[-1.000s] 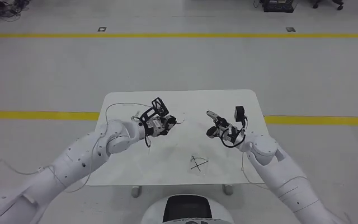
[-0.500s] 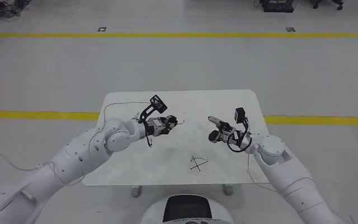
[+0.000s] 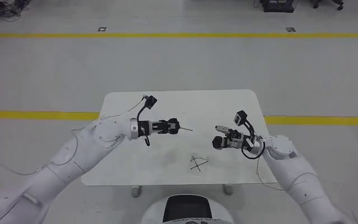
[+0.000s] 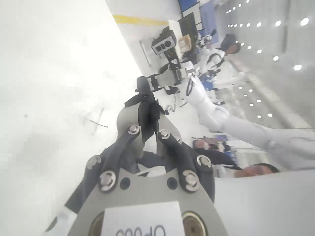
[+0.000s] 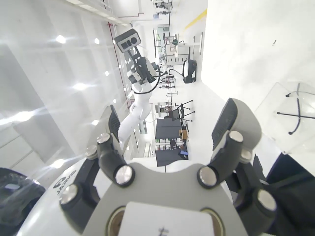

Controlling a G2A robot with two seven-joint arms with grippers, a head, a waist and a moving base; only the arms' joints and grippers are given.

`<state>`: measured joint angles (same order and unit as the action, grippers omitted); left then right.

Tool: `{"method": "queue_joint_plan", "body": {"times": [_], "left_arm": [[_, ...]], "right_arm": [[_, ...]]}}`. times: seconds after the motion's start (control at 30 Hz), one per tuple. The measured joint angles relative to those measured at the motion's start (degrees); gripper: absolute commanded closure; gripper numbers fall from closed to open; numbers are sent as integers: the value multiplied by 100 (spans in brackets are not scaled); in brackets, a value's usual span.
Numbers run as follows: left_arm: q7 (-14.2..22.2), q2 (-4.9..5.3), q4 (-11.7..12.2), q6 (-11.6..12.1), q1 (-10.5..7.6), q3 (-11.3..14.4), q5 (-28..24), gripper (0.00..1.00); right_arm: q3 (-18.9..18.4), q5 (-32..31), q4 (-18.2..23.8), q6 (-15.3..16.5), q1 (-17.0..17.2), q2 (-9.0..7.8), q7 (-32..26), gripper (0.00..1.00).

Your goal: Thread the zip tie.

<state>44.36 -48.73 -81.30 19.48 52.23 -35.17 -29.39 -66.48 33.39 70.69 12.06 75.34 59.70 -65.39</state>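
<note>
Biggest thing here is the white tabletop (image 3: 224,103), and both arms are held up over the middle of it, roughly facing each other.

The left tool (image 3: 172,126) is lying on its side, pinched tight on the zip tie (image 3: 185,129). A thin black tail sticks out past the fingertips toward the other arm. My guess is it's held like that so the free end is out in open air, where the other side can get at it. In the left wrist view the black bit between the fingers is bunched up, so I can't tell which end is the head.

The right tool (image 3: 217,142) sits apart from that tail, pointing back at it with its fingers (image 5: 222,121) spread wide and nothing in them. That reads to me as lined up to take the loose end, with the threading itself not started yet.

Smallest stuff: three more ties (image 3: 197,163) lie crossed on the tabletop nearer the robot, between the arms and touching neither. Probably just spares parked out of the way.
</note>
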Motion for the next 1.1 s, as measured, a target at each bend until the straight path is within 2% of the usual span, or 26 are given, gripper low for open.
{"method": "queue_joint_plan", "body": {"times": [0.1,0.17,0.37,0.43,0.5,0.53,0.63,0.73,0.83,0.97,1.1], "left_arm": [[479,-156,227,0,215,-391,-428,100],[575,-217,277,0,266,-555,-358,100],[559,-215,264,-2,267,-539,-292,100],[594,-242,238,-46,357,-528,-525,100],[686,-272,317,-76,403,-503,-830,100],[778,-307,360,-76,450,-480,-1084,100],[1021,-401,540,-72,492,-417,-1780,100],[1107,-506,757,-28,488,-317,-2085,100],[1049,-619,980,1,465,-236,-2283,100],[840,-767,1160,1,454,-206,-2446,100],[809,-794,1167,0,422,-239,-2421,100]], "right_arm": [[115,359,-268,252,-154,55,-540,0],[130,474,-364,305,-195,66,-674,0],[127,450,-339,301,-189,64,-647,0],[183,312,-278,429,-169,75,-611,0],[234,378,-339,631,-191,100,-828,0],[261,505,-457,736,-238,120,-992,0],[305,573,-646,749,-384,194,-1228,0],[277,642,-747,742,-465,297,-1412,0],[279,683,-872,742,-550,417,-1430,0],[288,687,-1053,742,-705,584,-1425,0],[277,673,-1067,742,-721,601,-1425,0]]}}
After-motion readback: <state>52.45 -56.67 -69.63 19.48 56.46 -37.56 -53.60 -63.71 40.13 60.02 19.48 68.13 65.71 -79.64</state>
